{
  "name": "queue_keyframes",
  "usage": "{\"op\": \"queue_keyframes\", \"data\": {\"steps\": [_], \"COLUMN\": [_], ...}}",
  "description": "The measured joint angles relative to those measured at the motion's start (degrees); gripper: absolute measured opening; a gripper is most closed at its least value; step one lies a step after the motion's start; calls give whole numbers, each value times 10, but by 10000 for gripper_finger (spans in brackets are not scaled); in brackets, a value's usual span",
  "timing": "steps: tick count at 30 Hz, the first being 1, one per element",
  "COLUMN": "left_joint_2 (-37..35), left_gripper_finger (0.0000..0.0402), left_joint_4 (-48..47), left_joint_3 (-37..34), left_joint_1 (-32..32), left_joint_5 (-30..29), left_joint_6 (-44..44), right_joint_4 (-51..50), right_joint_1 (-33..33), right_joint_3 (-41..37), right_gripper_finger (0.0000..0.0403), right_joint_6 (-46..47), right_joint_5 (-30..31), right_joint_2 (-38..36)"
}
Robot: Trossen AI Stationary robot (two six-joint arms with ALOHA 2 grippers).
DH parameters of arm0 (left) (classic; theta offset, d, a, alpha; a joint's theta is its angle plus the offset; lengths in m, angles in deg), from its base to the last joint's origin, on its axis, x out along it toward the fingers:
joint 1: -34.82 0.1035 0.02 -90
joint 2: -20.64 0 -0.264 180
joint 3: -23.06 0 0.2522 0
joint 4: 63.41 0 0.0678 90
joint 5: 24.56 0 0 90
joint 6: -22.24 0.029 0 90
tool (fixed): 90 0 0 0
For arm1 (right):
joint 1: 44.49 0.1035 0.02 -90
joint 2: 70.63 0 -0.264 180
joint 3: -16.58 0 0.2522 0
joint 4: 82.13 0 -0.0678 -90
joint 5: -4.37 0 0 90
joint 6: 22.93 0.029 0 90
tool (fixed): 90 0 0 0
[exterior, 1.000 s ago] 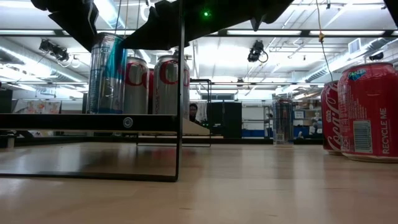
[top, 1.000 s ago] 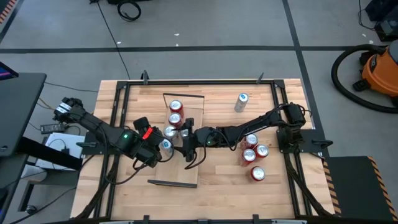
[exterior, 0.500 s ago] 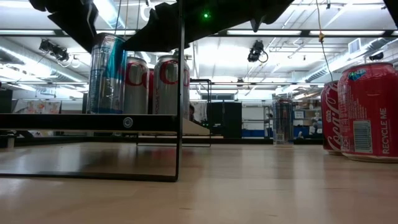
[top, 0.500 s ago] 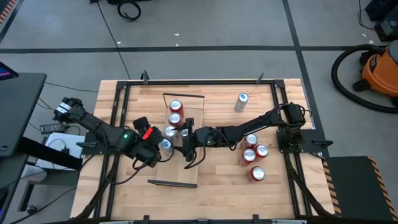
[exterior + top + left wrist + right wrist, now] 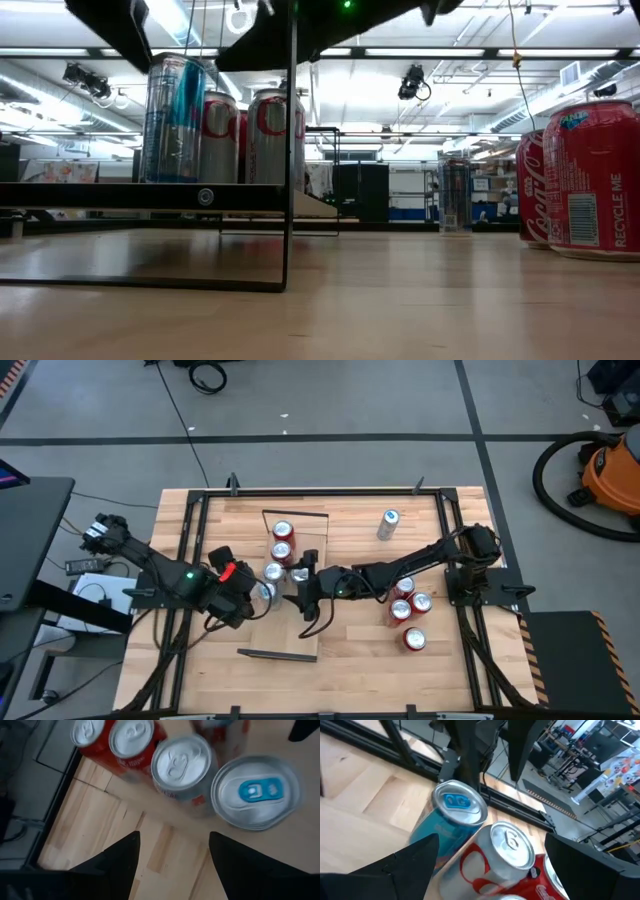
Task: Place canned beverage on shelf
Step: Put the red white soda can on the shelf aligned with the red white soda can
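The shelf (image 5: 298, 630) is a long light-wood board with dark end rims, standing raised on the table. Several cans stand upright on it in a row: two red ones (image 5: 282, 540), a silver one (image 5: 272, 571) and a blue-and-silver one (image 5: 262, 592). In the low view they stand on the shelf's edge (image 5: 150, 196). My left gripper (image 5: 247, 596) hovers open just left of the blue-and-silver can (image 5: 255, 792), which lies beyond its fingertips. My right gripper (image 5: 303, 582) is open on the row's right side, facing the same can (image 5: 457, 807) and the silver one (image 5: 510, 845).
A cluster of red cans (image 5: 408, 605) stands on the table to the right, seen close in the low view (image 5: 590, 180). A lone silver can (image 5: 388, 523) stands at the back, right of the shelf. The table's black frame (image 5: 190, 550) runs along both sides.
My right gripper has risen a little beside the row of cans, staying open. The cans stand as before.
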Motion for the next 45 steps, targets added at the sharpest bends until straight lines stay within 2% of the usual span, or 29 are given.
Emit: {"op": "queue_keyframes", "data": {"steps": [4, 7, 11, 13, 16, 22, 28, 32, 35, 40, 45], "left_joint_2": [-28, -51, -65, -64, -64, -82, -124, -154, -164, -169, -169], "left_gripper_finger": [249, 249, 249, 249, 249, 249, 249, 249, 249, 249, 249], "left_joint_4": [38, 100, 222, 286, 387, 548, 727, 828, 884, 901, 899], "left_joint_3": [0, 0, 0, 0, -12, -86, -183, -210, -211, -211, -211], "left_joint_1": [-21, -37, -51, -53, -45, -4, 34, 45, 52, 61, 59], "left_joint_5": [-23, -54, -113, -132, -127, -55, -2, 22, 23, 23, 23], "left_joint_6": [5, 48, 148, 221, 326, 457, 554, 620, 632, 610, 605], "right_joint_4": [-53, -106, -198, -237, -289, -383, -480, -530, -609, -709, -793], "right_joint_1": [10, 18, 18, 1, -30, -74, -62, -32, -19, -23, -23], "right_joint_3": [0, 0, 0, -12, -35, -68, -68, -65, -58, -57, -57], "right_gripper_finger": [375, 375, 375, 374, 374, 374, 373, 373, 373, 376, 384], "right_joint_6": [-17, -22, 19, 47, 92, 179, 258, 307, 365, 462, 549], "right_joint_5": [66, 115, 125, 110, 98, 49, -8, -40, -61, -121, -128], "right_joint_2": [-39, -76, -137, -171, -225, -315, -326, -314, -309, -295, -283]}}
